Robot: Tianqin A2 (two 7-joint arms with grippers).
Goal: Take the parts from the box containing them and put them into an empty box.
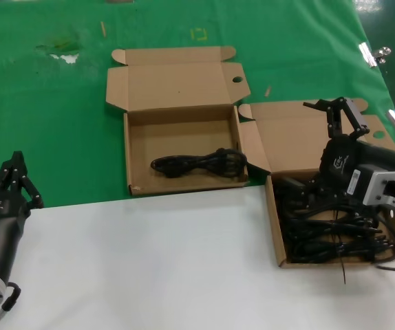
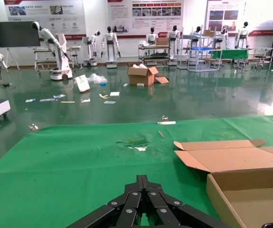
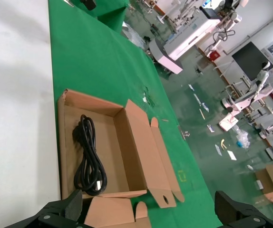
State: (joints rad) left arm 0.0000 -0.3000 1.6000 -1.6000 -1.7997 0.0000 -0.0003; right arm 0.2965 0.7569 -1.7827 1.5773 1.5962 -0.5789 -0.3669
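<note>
The box of parts (image 1: 277, 227) sits at the right and holds several black coiled power cords (image 1: 321, 230). My right gripper (image 1: 334, 104) is open and empty above the far part of this box, over its lid. The second box (image 1: 134, 152) stands in the middle with one coiled cord (image 1: 197, 163) lying along its near wall. The right wrist view shows that box (image 3: 127, 133), its cord (image 3: 89, 156) and my wide-open right gripper (image 3: 148, 213). My left gripper (image 1: 16, 163) is shut and empty, parked at the near left; it also shows in the left wrist view (image 2: 142, 179).
The middle box lies on a green mat (image 1: 46, 124), the right box mostly on the white tabletop (image 1: 149, 261) that fills the front. Both lids (image 1: 177, 86) lie open toward the back. Metal binder clips (image 1: 371, 53) lie on the mat's right side. A thin black wire (image 1: 343, 273) pokes over the right box's front wall.
</note>
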